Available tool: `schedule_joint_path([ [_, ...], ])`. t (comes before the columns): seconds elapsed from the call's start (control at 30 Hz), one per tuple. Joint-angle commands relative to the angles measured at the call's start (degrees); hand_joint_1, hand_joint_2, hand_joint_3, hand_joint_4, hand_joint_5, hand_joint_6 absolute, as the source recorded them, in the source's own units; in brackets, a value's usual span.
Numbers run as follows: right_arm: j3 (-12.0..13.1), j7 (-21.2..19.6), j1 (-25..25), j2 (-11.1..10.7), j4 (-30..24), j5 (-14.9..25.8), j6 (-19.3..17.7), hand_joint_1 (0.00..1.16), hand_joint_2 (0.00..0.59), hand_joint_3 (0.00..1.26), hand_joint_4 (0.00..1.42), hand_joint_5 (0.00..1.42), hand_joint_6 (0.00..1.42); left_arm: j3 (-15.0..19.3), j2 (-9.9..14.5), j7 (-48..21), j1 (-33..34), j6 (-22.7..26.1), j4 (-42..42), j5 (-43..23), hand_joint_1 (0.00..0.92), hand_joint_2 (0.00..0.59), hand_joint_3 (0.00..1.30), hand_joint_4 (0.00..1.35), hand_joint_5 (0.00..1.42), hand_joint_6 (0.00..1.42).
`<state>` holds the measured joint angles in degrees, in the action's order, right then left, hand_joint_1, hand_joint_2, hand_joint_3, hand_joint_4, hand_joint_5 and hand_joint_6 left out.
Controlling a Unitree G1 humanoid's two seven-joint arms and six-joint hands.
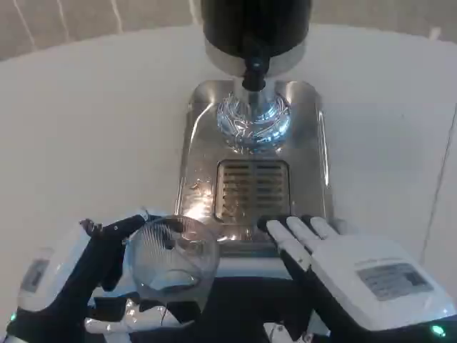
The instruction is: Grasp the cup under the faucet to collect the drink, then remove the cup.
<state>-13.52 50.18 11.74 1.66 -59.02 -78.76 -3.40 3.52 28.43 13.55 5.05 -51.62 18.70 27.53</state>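
Fingers [107, 246] of the left hand [78, 286] wrap a clear ribbed glass cup [171, 257], held before the steel drip tray [253, 189], well short of the black faucet [253, 71]. The right hand [357, 275] hovers flat, fingers extended, holding nothing, at the tray's near edge. The cup looks nearly empty, so filling and removal seem left to do.

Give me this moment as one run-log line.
left hand: holds clear cup | cup: short of the faucet | right hand: fingers above the drip tray front edge

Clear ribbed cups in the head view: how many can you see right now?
1. The clear ribbed plastic cup is gripped by the left hand, near the silver drip tray's front-left corner. None under the black faucet.
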Motion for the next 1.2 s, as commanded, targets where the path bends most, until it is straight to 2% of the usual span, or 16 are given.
schedule_joint_path([
  [0.03, 0.57, 0.73, -0.19, 0.24, -0.98, 0.03, -0.37, 0.29, 0.536, 0.00, 0.00, 0.00, 0.00, -0.01, -0.45, -0.37, 0.27, 0.10, -0.76, -1.46, 0.557, 0.017, 1.01, 1.18, 1.37, 1.42],
  [0.73, 1.97, 2.04, -1.66, 0.49, -0.98, 0.79, 0.19, 0.28, 0.528, 0.00, 0.00, 0.00, 0.00, -0.46, -0.96, -1.25, 2.23, 1.15, 1.25, -2.23, 0.557, 0.016, 1.01, 1.18, 1.37, 1.42],
  [0.87, 2.81, 2.17, -2.06, 0.41, -0.84, 1.05, 0.83, 0.28, 0.527, 0.00, 0.00, 0.00, 0.00, -0.88, -1.82, -0.74, 4.15, 2.17, 3.08, -1.78, 0.557, 0.016, 1.01, 1.18, 1.37, 1.42],
  [1.07, 3.31, 2.69, -1.47, 0.20, -0.93, 1.58, 1.12, 0.28, 0.527, 0.00, 0.00, 0.00, 0.00, -0.84, -3.39, 2.15, 10.57, 3.99, 8.37, -0.03, 0.557, 0.016, 1.01, 1.18, 1.37, 1.42],
  [1.2, 4.47, 2.57, -0.92, 0.32, -0.98, 1.96, 0.87, 0.28, 0.527, 0.00, 0.00, 0.00, 0.00, -0.99, -3.41, 4.17, 13.79, 4.34, 10.99, 0.70, 0.557, 0.016, 1.01, 1.18, 1.37, 1.42],
])
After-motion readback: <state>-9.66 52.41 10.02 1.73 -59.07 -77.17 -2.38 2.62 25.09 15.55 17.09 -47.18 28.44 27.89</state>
